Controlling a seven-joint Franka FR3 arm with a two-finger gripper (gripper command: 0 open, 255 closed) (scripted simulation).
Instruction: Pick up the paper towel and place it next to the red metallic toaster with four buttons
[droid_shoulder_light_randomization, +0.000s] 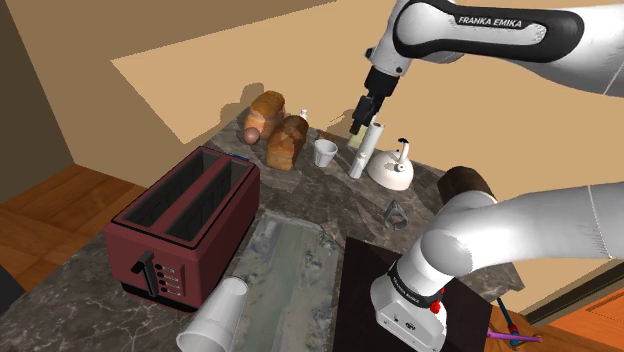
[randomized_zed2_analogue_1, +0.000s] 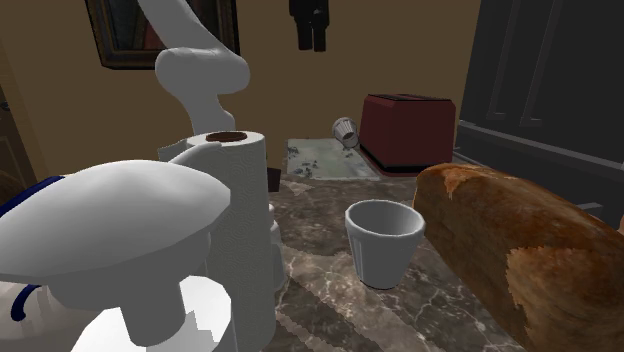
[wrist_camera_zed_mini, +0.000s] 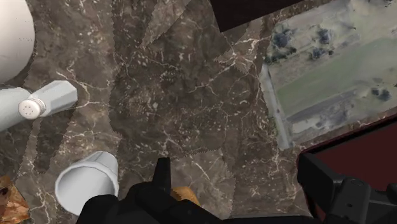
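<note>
Hand (wrist_camera_zed_mini: 235, 164) wide open, empty, above counter (wrist_camera_zed_mini: 191, 95).

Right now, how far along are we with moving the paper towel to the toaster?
Nothing done yet: the paper towel stands by the white kettle, far from the red toaster. The tool hangs open above the counter, empty. Grasp, carry and placement remain.

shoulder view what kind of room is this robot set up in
Most likely a kitchen: a dark marbled countertop carries a red toaster, bread loaves and a white kettle.
</note>
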